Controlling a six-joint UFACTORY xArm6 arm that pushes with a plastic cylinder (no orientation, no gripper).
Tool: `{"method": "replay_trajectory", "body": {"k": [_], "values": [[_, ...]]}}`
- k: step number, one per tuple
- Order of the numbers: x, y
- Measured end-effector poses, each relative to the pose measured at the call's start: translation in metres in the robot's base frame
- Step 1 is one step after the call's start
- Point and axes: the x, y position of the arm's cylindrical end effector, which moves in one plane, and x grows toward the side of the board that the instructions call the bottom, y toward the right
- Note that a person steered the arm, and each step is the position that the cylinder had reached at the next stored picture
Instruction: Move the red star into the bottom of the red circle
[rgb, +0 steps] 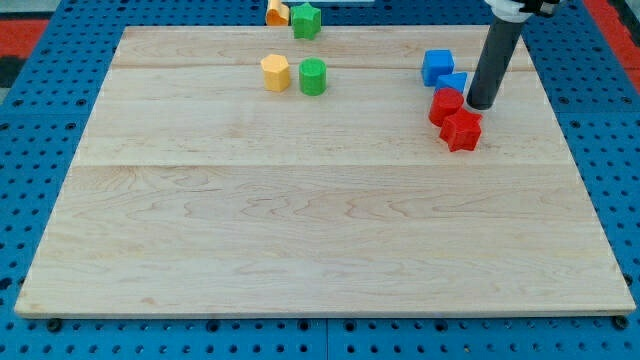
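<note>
No writing or labels were readable anywhere. My tip (481, 106) sat just right of the red circle (446, 104), with the red star (462, 130) touching that circle from below. Two blue blocks (438, 67) crowded right above them. Yellow (275, 72) and green (313, 76) blocks were well off left.
</note>
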Motion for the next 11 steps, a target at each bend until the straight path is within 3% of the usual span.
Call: {"method": "replay_trajectory", "body": {"k": [4, 5, 6, 11], "values": [[-0.011, -0.025], [-0.004, 0.03], [0.027, 0.033], [0.1, -0.046]]}}
